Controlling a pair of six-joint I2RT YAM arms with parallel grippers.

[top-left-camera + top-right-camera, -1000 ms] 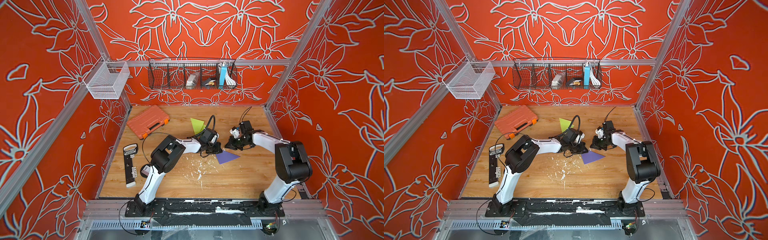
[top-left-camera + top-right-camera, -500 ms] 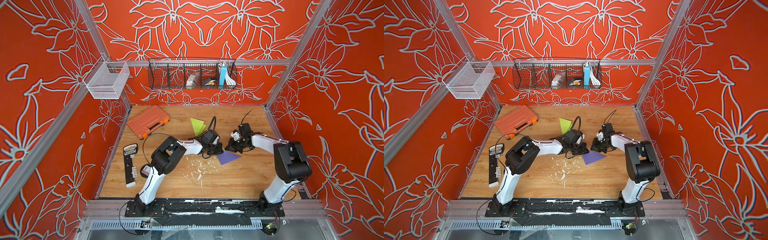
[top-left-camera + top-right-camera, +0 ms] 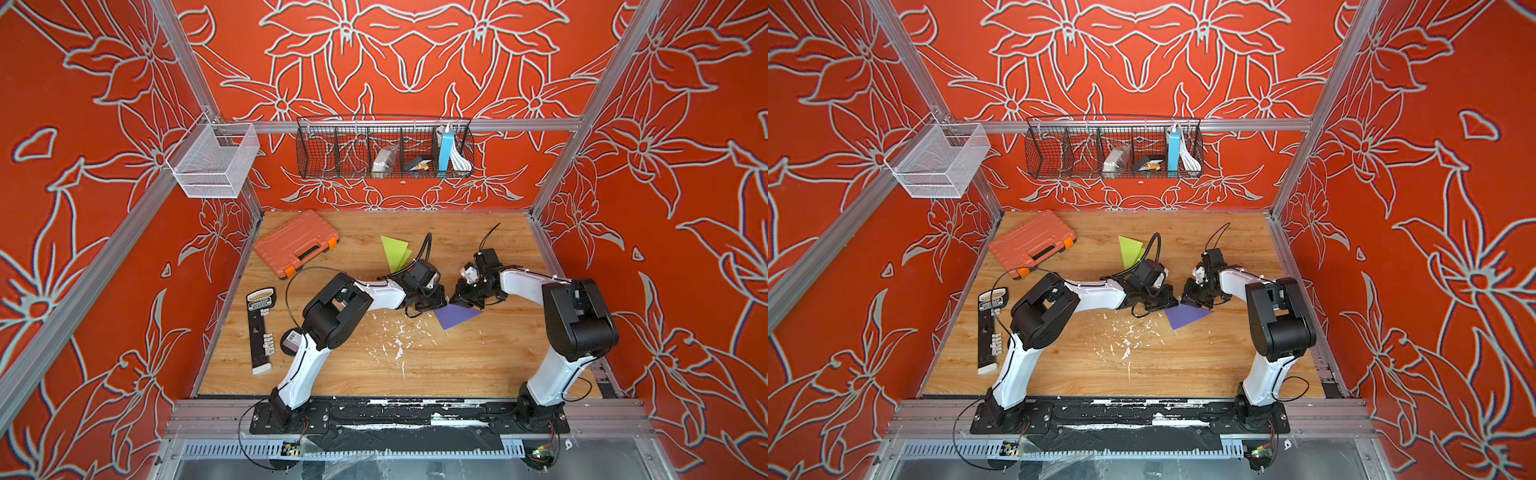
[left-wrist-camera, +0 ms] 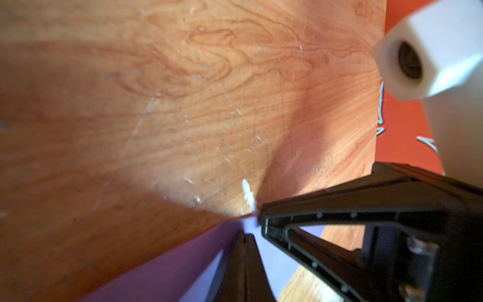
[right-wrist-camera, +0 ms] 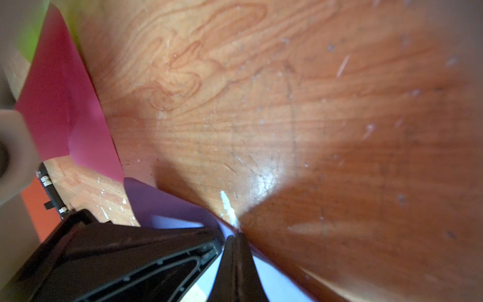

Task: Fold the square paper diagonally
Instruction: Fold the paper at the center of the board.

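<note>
The purple paper [image 3: 456, 316] [image 3: 1185, 316] lies on the wooden table as a folded triangle, in both top views. My left gripper [image 3: 437, 300] [image 3: 1168, 302] and right gripper [image 3: 458, 297] [image 3: 1187, 300] meet tip to tip at its far corner. Both are shut, with their tips down on the paper. In the left wrist view my shut jaws [image 4: 244, 236] rest on the purple paper [image 4: 162, 269], and the right gripper's fingers [image 4: 326, 251] sit just beside them. The right wrist view has my shut jaws [image 5: 236, 236] on the paper's [image 5: 167, 204] edge.
A folded green paper [image 3: 394, 251] lies behind the left arm. A pink paper [image 5: 65, 109] shows in the right wrist view. An orange tool case [image 3: 296, 243] sits at the back left, and a black bit holder [image 3: 261, 328] lies by the left wall. White scraps [image 3: 397, 338] dot the table.
The right gripper has come down a little at the purple paper's far corner, the left one staying still. The paper has stayed in place.
</note>
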